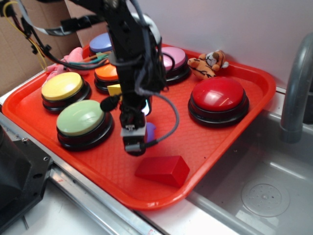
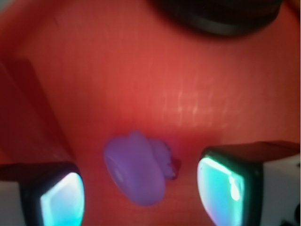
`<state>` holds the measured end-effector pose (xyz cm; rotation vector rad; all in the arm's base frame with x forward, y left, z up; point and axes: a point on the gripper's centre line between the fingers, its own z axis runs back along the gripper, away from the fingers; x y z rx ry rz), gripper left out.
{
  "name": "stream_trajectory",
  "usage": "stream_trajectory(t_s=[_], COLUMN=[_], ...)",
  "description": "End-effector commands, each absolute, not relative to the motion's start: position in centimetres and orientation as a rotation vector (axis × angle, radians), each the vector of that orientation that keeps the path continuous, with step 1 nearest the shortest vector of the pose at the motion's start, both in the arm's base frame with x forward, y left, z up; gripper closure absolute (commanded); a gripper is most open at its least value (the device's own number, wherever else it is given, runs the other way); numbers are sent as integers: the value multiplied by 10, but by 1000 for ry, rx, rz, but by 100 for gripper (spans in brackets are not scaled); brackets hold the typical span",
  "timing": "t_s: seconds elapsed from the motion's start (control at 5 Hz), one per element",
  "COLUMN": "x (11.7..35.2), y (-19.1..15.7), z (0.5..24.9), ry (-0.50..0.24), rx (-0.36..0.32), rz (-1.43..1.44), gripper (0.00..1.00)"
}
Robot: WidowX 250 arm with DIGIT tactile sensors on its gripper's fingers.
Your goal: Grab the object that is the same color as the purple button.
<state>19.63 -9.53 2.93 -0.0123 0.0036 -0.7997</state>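
Between your spread gripper fingers, gripping nothing, lies the small violet rounded plastic toy on the red plastic tray. Nearest you sits a red wedge block; farther off, your arm hides a yellow wedge block among the buttons.

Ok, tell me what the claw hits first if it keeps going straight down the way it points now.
Most likely the small rounded violet-purple plastic toy: in the wrist view it lies between the open claw fingers. Depth is unclear; the fingertips might reach the red plastic tray first.
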Motion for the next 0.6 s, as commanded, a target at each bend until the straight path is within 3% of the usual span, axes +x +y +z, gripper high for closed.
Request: stream_trajectory(t_s=[0.0, 0.2, 0.4], x=[198, 199, 201], y=[-106, -107, -105], z=[25, 21, 20], ry=[-29, -18, 4], rx=[2, 5, 9], rz=[-753, -749, -732], gripper=[82, 100, 100])
